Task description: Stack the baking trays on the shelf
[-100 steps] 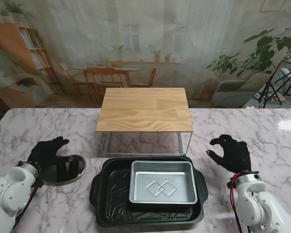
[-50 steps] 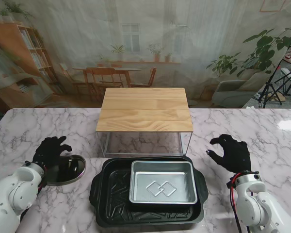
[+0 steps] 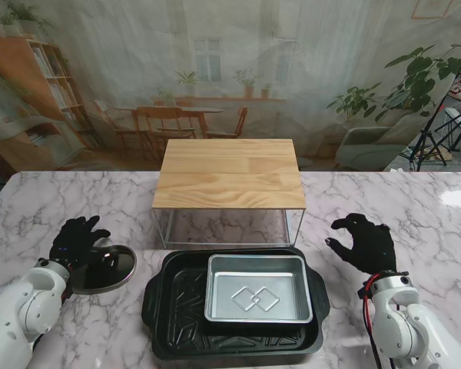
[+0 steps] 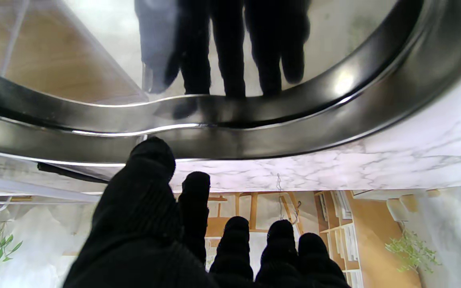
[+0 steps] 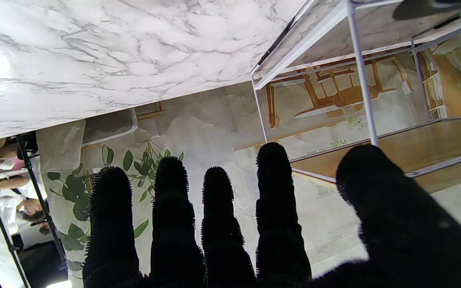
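Plainly, the task's things sit between the two hands: a large black baking tray with a ribbed floor and small handle lips at its ends, and nested inside it a smaller silver tray, rectangular with rounded corners and two overlapping diamonds pressed into its base. The silver one lies toward the right hand's side of the black one.

Beyond both trays, farther from me, stands the shelf, a pale wooden top on a thin white wire frame; nothing rests on its top.

Left hand, in a black glove, hangs over the farther edge of a round dark pan with a mirror-like bottom. Its fingers are slightly spread and loosely curved, and the left wrist view shows them above the pan's rim, their reflection in the glossy surface; whether they touch the pan I cannot tell.

Right hand, also gloved, floats above the marble table just beside the black tray's right end, fingers apart and gripping nothing, thumb pointing toward the shelf's leg.
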### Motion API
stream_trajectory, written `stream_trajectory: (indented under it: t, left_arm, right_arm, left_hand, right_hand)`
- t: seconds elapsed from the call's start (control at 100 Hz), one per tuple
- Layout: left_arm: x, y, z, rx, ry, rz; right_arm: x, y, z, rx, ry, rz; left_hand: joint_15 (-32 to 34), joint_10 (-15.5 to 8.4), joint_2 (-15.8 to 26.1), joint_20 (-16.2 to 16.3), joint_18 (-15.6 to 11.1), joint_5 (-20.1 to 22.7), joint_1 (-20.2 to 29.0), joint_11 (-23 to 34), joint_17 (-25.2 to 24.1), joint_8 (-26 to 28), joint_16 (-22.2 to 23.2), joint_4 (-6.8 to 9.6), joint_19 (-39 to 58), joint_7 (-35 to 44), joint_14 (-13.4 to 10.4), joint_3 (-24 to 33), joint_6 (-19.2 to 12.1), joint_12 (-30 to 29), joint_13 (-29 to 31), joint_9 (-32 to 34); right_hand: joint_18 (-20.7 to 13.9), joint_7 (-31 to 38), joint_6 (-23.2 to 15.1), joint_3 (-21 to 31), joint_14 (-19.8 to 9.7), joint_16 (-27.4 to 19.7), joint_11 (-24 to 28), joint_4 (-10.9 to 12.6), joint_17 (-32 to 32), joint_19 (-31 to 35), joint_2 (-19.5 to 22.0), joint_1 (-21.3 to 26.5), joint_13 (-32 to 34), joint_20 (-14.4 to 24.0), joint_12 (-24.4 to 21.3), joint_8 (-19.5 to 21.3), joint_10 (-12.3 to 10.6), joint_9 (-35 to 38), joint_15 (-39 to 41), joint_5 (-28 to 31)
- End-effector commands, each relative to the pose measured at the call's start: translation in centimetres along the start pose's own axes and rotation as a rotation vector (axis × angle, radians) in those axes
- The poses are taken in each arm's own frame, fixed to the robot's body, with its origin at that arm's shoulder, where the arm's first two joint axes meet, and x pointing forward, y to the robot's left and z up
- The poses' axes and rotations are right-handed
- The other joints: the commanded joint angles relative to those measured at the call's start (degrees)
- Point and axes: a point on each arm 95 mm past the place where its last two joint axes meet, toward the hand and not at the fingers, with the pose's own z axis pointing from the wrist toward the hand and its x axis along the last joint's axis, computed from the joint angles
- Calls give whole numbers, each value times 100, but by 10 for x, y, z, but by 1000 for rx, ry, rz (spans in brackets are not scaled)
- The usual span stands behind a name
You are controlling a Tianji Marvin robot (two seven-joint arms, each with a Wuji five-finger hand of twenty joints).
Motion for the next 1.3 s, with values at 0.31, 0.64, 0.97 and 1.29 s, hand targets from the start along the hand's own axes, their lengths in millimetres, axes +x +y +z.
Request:
stream_trajectory:
  t: [0.31,0.64,0.97,1.29]
  left_arm:
    - [1,15,0,-71,-3,19]
    - [4,15,-1,-90,10,65]
    - [5,13,0,-71,28,94]
    - [5,5,8,-56,76,36]
  right_arm:
    - [1,-2,-1,4,-9,1]
    - [2,-2,-1,-2,-14,15]
    - [2,-1,-1,-11,-20,29]
    - [3,0,-3,-12,-28,43]
  left_hand:
    - [43,86,5,332,-139,649,494,152,-38,848,-40,0,-31,910,5,-8,-189,0,-123,-48]
    - [496,202,-415,524,-104,140,1024,601,226,2346,276,32,388,3572,13,318,-464,509,263,356]
    - [875,164,-90,47,-77,-422,1317,860,121,2571,234,-36,2837,4295,123,482,-222,451,2229,2504]
    - [1483,240,138,150,247,-981,1501,1429,1800,3119,114,-346,4247,4827,216,1157,-263,825,3993,3679]
  right_hand:
    - [-159,43,-96,-116,-103,36,121,142,-27,50,254,37,-142,104,-56,17,-2,-184,-64,-169]
    - [-159,48,-85,-115,-98,42,137,146,-17,61,273,60,-119,111,-53,17,13,-175,-45,-178]
    - [-150,57,-86,-109,-95,47,150,147,-10,71,286,66,-105,113,-52,16,6,-164,-29,-182]
    - [-142,63,-70,-111,-89,50,158,147,-5,76,290,69,-77,110,-51,13,8,-113,-19,-172]
